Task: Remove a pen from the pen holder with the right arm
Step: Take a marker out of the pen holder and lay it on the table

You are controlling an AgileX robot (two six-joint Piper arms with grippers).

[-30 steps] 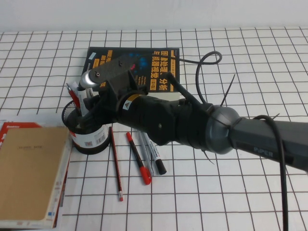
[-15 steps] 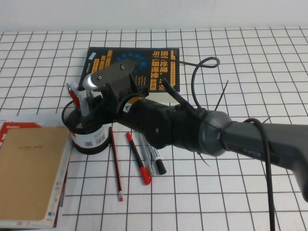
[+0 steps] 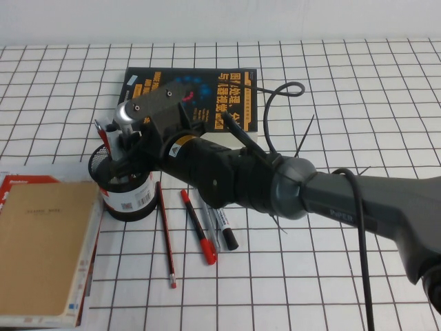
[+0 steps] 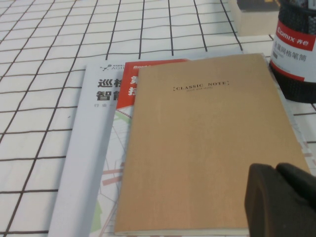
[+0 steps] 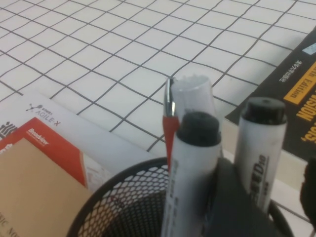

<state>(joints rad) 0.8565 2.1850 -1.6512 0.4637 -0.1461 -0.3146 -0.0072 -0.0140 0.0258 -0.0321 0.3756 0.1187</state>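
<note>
White tabletop covered in a grid of thin black lines stretching across the whole scene, plain off-white backdrop rising beyond its far edge, soft even light falling over the surface, faint blurred shadows lying on the squares

We see a robotics lab test bench dressed as an office desk. The white surface carries a printed black grid below a bare white wall. A dark robot arm reaches across it. The props are stationery: a mesh pen holder, loose pens, a brown notebook, an AGILE-X booklet and a dark book.
</note>
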